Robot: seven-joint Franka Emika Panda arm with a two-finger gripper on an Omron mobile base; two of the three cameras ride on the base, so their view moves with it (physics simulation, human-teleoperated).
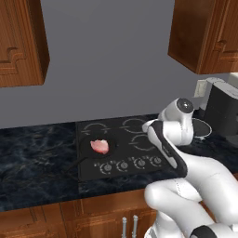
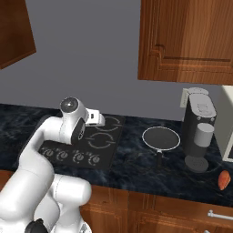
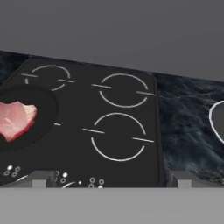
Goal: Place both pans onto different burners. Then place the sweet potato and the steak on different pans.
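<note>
The matte black pan (image 1: 93, 148) sits on the front-left burner of the cooktop (image 1: 121, 135), its thin handle pointing to the front left. The pink steak (image 1: 100, 146) lies in it, as the hand view shows for the steak (image 3: 16, 120) and black pan (image 3: 41, 109). The silver-rimmed pan (image 2: 160, 138) rests on the counter right of the cooktop, handle toward the front. At the counter's far right lies the sweet potato (image 2: 223, 180). My gripper (image 3: 110, 180) hovers open and empty above the cooktop's front edge, facing the bare front-right burner (image 3: 118, 136).
A coffee machine (image 2: 200, 132) stands just right of the silver-rimmed pan. Four knobs (image 1: 132, 163) line the cooktop's front. Wooden cabinets (image 2: 186, 41) hang overhead. Dark marble counter (image 1: 37, 153) extends left of the cooktop. The back burners (image 3: 123, 89) carry nothing.
</note>
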